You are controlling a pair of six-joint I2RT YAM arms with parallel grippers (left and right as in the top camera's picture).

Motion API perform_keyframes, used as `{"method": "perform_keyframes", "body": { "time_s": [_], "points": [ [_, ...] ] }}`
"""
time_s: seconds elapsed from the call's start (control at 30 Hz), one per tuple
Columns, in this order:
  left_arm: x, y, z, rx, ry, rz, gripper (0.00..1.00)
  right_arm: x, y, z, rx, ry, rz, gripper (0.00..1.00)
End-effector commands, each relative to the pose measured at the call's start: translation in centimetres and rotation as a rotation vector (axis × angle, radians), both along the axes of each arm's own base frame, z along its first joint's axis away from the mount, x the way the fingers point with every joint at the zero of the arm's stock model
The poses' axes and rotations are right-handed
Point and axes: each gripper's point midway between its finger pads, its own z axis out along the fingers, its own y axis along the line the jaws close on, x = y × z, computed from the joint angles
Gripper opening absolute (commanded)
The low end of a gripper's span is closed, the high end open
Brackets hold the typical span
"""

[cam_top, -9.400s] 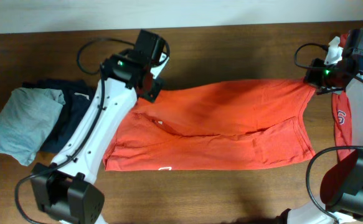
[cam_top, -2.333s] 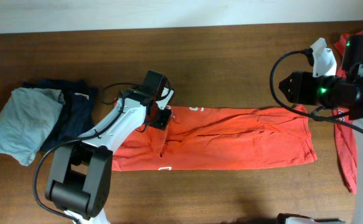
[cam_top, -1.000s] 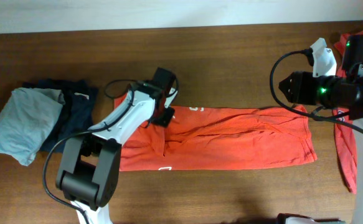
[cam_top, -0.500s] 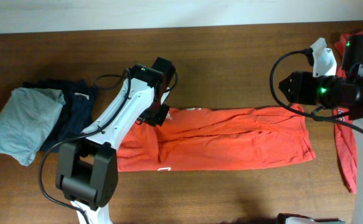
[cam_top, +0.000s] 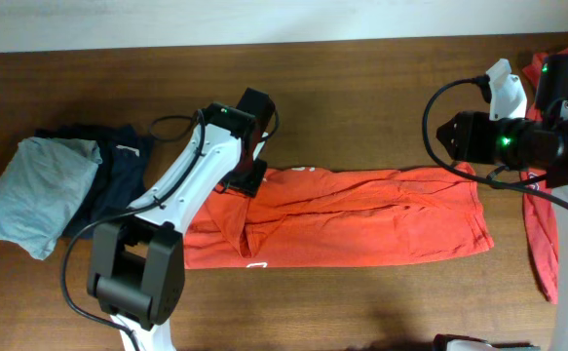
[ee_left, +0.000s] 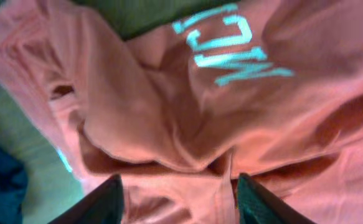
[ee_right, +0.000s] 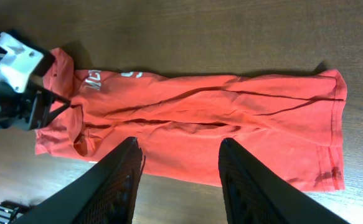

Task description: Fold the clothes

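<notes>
Orange-red T-shirt (cam_top: 361,219) lies folded into a long wrinkled strip

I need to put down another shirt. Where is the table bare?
Bare wood runs along the table behind the orange shirt and in front of it. Crowded: left end, with the grey garment and navy garment; right end, with the second orange shirt.

Overhead, the light is even and fairly bright, warm on the brown desk (cam_top: 361,78); a soft shadow lies just beside the left arm (cam_top: 191,174); the left wrist view is blurred and washed-out, the shirt (ee_left: 169,112) pinkish, its print (ee_left: 231,43) cyan; the right wrist view is sharp, slightly dimmer.
</notes>
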Motion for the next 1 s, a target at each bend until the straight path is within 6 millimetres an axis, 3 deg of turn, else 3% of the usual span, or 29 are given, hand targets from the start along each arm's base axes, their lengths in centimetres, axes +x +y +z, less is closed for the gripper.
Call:
{"method": "perform_keyframes", "body": {
  "time_s": [0.0,0.1,0.17,0.23,0.27,0.4,0.63,0.9,0.97],
  "points": [
    [-1.4,0.0,-1.9,-0.022,0.044,0.007,0.56,0.2,0.1,0.1,-0.012,-0.005,0.008,0.44],
    [-2.1,0.3,-3.1,-0.015,0.059,0.008,0.52,0.2,0.1,0.1,-0.012,-0.005,0.008,0.44],
    [-2.7,0.6,-3.5,-0.006,0.079,0.029,0.31,0.2,0.1,0.1,-0.012,-0.006,0.008,0.44],
    [-3.1,0.8,-3.5,0.001,0.092,0.040,0.04,0.2,0.1,0.1,-0.012,-0.006,0.008,0.44],
    [-3.1,0.8,-3.5,0.003,0.093,0.042,0.01,0.2,0.1,0.1,-0.012,-0.006,0.008,0.44],
    [-2.8,2.1,-2.7,0.063,0.045,0.146,0.01,0.2,0.1,0.1,-0.012,-0.005,0.008,0.44],
    [-3.8,6.3,0.9,0.198,-0.018,0.319,0.01,0.2,0.1,0.1,-0.013,-0.009,0.008,0.44],
    [-6.1,8.7,1.5,0.251,0.069,0.421,0.01,0.3,0.0,0.1,-0.013,-0.012,0.008,0.44],
    [-6.5,8.8,1.6,0.262,0.086,0.418,0.08,0.3,0.0,0.1,-0.013,-0.012,0.008,0.44]
  ]
}}
